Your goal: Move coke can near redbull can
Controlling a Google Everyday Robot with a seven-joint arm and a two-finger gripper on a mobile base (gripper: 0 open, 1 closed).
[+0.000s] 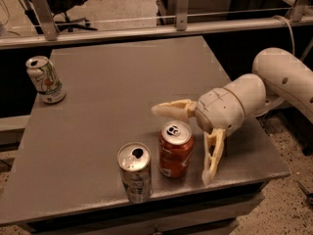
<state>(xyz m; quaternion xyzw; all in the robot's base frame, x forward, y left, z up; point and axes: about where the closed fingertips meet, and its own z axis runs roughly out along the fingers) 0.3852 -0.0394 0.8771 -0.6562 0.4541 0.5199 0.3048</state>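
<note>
The coke can (175,150), red-orange with a silver top, stands upright near the table's front edge. The redbull can (135,172), silvery-grey with a dark opening in its top, stands upright just to its left with a small gap between them. My gripper (182,145) is open. One finger (172,109) is behind the coke can and the other finger (212,155) is to the can's right. Neither finger touches the can.
A white can with green and red markings (45,80) stands at the far left of the grey table (127,82). My arm (286,80) reaches in from the right. The table's front edge runs just below the two cans. A rail and chairs are behind.
</note>
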